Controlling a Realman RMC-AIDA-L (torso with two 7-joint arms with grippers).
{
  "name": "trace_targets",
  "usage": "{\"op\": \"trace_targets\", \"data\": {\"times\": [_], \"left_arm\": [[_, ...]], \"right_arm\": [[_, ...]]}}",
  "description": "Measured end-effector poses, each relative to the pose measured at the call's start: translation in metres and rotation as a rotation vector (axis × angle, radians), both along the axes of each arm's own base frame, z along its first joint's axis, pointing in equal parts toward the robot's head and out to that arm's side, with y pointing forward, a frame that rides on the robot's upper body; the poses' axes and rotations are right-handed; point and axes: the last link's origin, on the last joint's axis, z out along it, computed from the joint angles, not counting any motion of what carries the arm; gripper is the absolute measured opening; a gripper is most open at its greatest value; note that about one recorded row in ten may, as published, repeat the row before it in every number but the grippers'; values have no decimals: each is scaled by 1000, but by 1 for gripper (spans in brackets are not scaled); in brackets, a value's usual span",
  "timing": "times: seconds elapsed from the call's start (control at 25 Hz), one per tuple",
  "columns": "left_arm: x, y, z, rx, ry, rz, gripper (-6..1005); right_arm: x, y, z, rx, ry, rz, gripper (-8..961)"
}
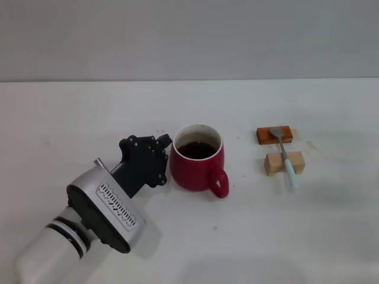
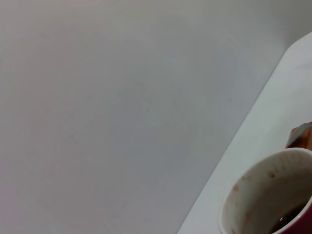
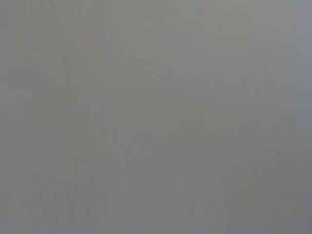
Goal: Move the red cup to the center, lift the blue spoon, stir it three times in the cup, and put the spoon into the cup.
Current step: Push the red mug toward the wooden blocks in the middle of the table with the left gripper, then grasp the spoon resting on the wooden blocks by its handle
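the cup (image 1: pixel 196 166), holding dark liquid near mid-desk (image 1: pixel 284 236), could slosh or tip if the left hand (image 1: pixel 161 155) touching its side shoves it, while the spoon (image 1: pixel 285 156) lies across two blocks (image 1: pixel 284 163) well right; i cannot tell that hand's opening, and the right hand is unseen.

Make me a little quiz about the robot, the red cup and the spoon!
1. True or false: the blue spoon lies across two wooden blocks.
2. Which gripper is beside the red cup? A. left B. right
3. What is in the cup?

Key:
1. True.
2. A: the left gripper sits against the side away from the spoon; the right gripper is out of view.
3. Dark liquid.
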Motion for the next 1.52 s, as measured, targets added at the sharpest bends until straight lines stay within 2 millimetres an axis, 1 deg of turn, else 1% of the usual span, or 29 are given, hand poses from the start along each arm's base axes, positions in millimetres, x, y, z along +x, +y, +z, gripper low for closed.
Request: {"op": "trace_targets", "data": {"times": [0.28, 0.36, 0.4, 0.44, 0.52, 0.56, 0.6, 0.64, 0.84, 0.96, 1.0, 1.04, 1.12, 1.16, 1.2, 1.24, 1.36, 1.4, 1.44, 1.52], "left_arm": [[-2, 1, 2, 12, -10, 15, 39], [-6, 5, 9, 43, -39, 51, 39], [-12, 10, 19, 86, -91, 102, 39], [-12, 10, 19, 86, -91, 102, 40], [-21, 16, 33, 139, -157, 164, 40], [-28, 20, 44, 183, -207, 214, 40], [-42, 26, 61, 256, -285, 290, 40], [-42, 26, 61, 256, -285, 290, 40], [-81, 33, 107, 446, -474, 468, 41], [-101, 32, 132, 557, -595, 546, 42], [-109, 30, 142, 604, -670, 576, 42], [-109, 30, 142, 604, -670, 576, 42], [-113, 29, 147, 620, -722, 592, 42], [-114, 29, 148, 622, -741, 596, 42], [-113, 30, 148, 617, -767, 597, 42], [-113, 30, 148, 617, -767, 597, 42], [-111, 32, 148, 610, -784, 591, 43], [-110, 33, 148, 608, -786, 588, 43], [-109, 34, 148, 606, -789, 585, 69], [-107, 36, 148, 604, -797, 582, 122]], "right_arm": [[0, 0, 0, 1, 0, 0, 742], [0, 0, 0, 1, 0, 0, 742], [0, 0, 0, 1, 0, 0, 742], [0, 0, 0, 1, 0, 0, 742], [0, 0, 0, 1, 0, -1, 742], [0, -1, 0, 1, 0, -1, 742], [1, -1, 0, 1, 0, -2, 741], [1, -1, 0, 1, 0, -2, 741], [1, -1, 0, 0, -1, -4, 741], [1, -1, 0, -2, -1, -4, 741], [1, -2, -2, -8, -3, -5, 741], [1, -2, -2, -8, -3, -5, 741], [0, -6, -7, -14, 0, -2, 741], [-1, -9, -10, -17, 7, 3, 741], [-4, -18, -15, -23, 26, 20, 741], [-4, -18, -15, -23, 26, 20, 741], [-14, -37, -27, -42, 42, 45, 741], [-22, -53, -35, -55, 43, 59, 741], [-22, -53, -35, -55, 43, 59, 741], [-32, -67, -46, -80, 43, 72, 741]]}}
